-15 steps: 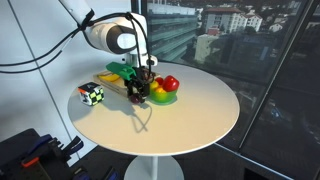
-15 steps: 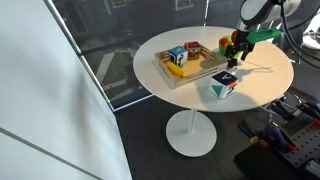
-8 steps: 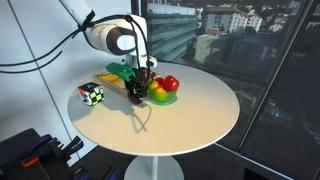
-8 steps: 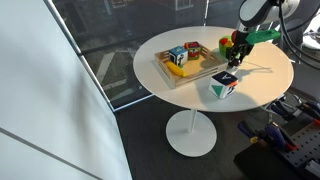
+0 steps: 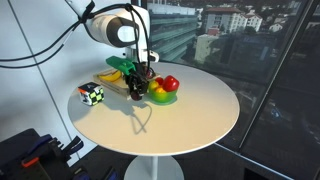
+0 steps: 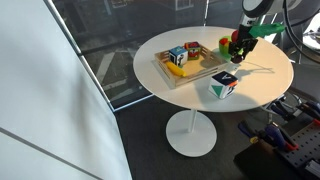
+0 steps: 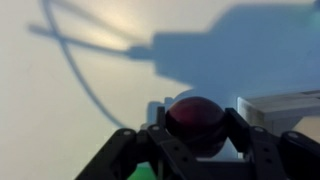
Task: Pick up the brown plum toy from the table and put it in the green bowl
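The brown plum toy (image 7: pixel 195 122) fills the middle of the wrist view, dark reddish-brown and round, clamped between two black fingers (image 7: pixel 150 142). My gripper (image 7: pixel 195 128) is shut on it, with the off-white table (image 7: pixel 70 90) behind. In both exterior views the gripper (image 5: pixel 138 88) (image 6: pixel 236 46) hangs just above the table (image 5: pixel 180 125), right beside the green bowl (image 5: pixel 166 98). The bowl holds a bright red fruit toy (image 5: pixel 170 84) and something yellow. The plum is small but visible in the exterior views.
A flat wooden tray (image 6: pixel 192 66) with coloured cubes lies near the table's middle. A white puzzle cube (image 5: pixel 92 94) (image 6: pixel 224 85) stands near the table's edge. Tall windows run behind the table, and dark equipment sits on the floor (image 5: pixel 30 150).
The gripper has shut on the plum toy, and the arm has risen slightly. Bowl, tray and cube have not moved.
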`<state>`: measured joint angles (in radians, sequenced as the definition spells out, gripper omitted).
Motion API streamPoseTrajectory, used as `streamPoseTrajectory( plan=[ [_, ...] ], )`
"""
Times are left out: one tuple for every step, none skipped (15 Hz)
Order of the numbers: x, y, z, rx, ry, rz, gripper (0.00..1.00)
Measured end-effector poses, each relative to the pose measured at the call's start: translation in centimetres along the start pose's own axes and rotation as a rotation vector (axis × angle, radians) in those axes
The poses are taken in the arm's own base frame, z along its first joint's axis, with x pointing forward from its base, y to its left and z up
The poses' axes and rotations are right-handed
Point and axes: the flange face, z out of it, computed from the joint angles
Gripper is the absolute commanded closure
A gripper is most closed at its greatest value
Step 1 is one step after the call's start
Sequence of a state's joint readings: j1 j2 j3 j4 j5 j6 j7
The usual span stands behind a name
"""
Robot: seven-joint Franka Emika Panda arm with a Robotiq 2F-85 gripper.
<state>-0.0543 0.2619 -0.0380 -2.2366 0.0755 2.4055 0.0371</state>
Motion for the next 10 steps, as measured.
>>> streamPoseTrajectory(
  plan=[
    [0.0, 0.2, -0.7, 0.001, 0.004, 0.005, 0.65],
    [0.1, 0.4, -1.4, 0.003, 0.011, 0.009, 0.65],
    [0.3, 0.6, -2.2, 0.005, 0.018, 0.014, 0.65],
    [0.4, 0.8, -2.8, 0.008, 0.023, 0.021, 0.65],
    [0.6, 1.0, -3.5, 0.013, 0.029, 0.028, 0.65],
    [0.9, 1.2, -4.1, 0.017, 0.038, 0.036, 0.65],
    [1.3, 1.5, -4.7, 0.02, 0.048, 0.043, 0.65],
    [1.6, 1.7, -5.2, 0.022, 0.059, 0.05, 0.65],
    [2.0, 2.0, -5.7, 0.024, 0.07, 0.057, 0.65],
    [2.4, 2.3, -6.2, 0.026, 0.081, 0.065, 0.65]
  ],
)
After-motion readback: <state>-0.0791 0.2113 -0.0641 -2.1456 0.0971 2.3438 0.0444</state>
